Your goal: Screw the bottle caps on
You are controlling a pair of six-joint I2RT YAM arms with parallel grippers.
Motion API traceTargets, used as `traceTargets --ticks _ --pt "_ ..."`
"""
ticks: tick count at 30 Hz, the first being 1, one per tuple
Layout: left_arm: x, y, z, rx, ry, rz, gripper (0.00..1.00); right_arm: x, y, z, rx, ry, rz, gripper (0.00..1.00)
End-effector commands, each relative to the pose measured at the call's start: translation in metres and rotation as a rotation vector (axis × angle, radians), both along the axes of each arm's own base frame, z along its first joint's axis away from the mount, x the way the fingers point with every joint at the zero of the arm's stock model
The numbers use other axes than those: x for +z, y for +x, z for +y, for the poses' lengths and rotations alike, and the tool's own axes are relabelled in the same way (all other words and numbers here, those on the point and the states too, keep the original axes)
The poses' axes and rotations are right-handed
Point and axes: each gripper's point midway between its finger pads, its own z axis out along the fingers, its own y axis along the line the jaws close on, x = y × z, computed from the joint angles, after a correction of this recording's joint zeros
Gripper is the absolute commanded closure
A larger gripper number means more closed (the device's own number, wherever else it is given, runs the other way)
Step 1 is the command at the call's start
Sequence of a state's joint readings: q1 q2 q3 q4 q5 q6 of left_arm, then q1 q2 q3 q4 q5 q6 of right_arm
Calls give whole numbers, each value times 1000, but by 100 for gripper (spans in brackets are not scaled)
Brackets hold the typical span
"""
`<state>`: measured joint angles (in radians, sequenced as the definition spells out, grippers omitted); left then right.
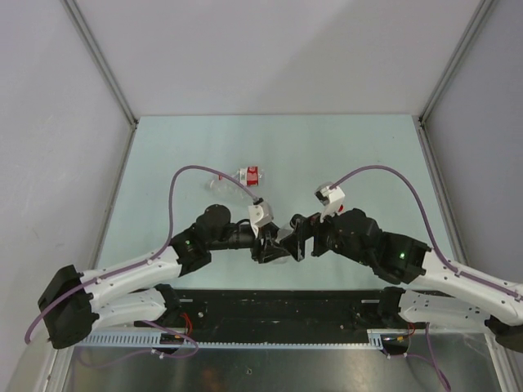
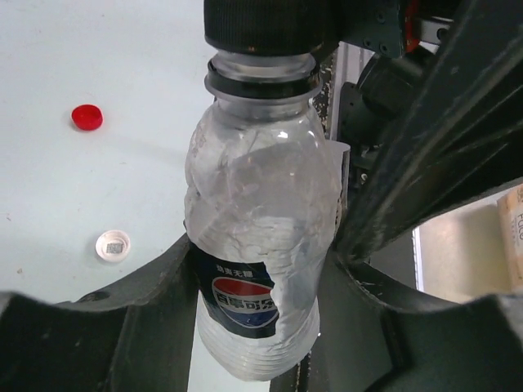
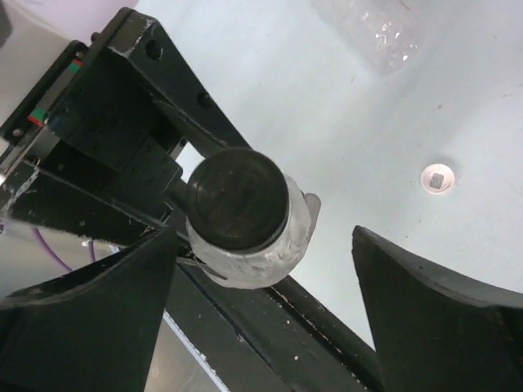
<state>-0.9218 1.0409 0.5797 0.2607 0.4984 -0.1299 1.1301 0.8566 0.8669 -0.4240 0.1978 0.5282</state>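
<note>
Bottles: three. The blue-label bottle [image 2: 253, 204] is clamped at its body by the left tool [image 2: 263, 249], above the middle of the counter [image 1: 368, 147]'s near edge. A red-label bottle [image 1: 252, 173] and a clear bottle [image 1: 222, 186] lie side by side toward the counter's middle.

Caps: four. The black cap [image 3: 239, 198] sits on the held bottle's neck, a red one on the red-label bottle. Another red cap [image 2: 87, 118] and the white cap [image 2: 113, 245] lie loose on the counter.

Both arms fold inward and low, wrists meeting nose to nose. The right tool [image 3: 263, 237] is spread wide around the black cap, with one finger clear of it.
</note>
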Motion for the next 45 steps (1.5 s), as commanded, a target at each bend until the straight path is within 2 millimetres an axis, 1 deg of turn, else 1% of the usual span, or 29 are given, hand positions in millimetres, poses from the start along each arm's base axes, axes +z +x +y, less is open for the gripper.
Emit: traceTargets --ticks 1,5,10,13,16,19,21,23,25,27,31,34,38,45 --pt "73 19 -6 79 -202 -153 100 8 -20 1 87 37 2 3" --pt "69 25 -2 124 -198 -159 100 27 -26 -4 134 80 -65 1" --pt "61 31 6 163 -180 -206 100 55 -47 -11 296 131 -210 1" --pt "56 31 12 177 -173 -234 100 76 -55 -20 341 183 -302 1" --pt "52 22 18 145 -173 -274 100 90 -51 -34 308 195 -388 1" --pt "46 8 24 85 -174 -328 100 95 -42 -47 272 151 -497 1" --pt "39 -6 27 5 -169 -373 100 98 -42 -51 301 118 -581 1" --pt "32 -19 28 -63 -166 -394 100 104 -50 -48 377 112 -673 1" --pt "26 -26 29 -110 -155 -406 100 105 -60 -41 486 93 -787 1" --pt "20 -29 29 -142 -131 -407 100 102 -67 -33 585 55 -889 1" --pt "13 -30 29 -165 -97 -410 100 93 -65 -18 666 -7 -968 2" --pt "10 -35 28 -203 -86 -406 100 85 -65 -9 706 -24 -967 6" --pt "9 -39 27 -235 -81 -403 100 80 -69 1 752 -9 -937 15" --pt "8 -42 25 -270 -67 -386 100 67 -67 10 771 -24 -879 25"
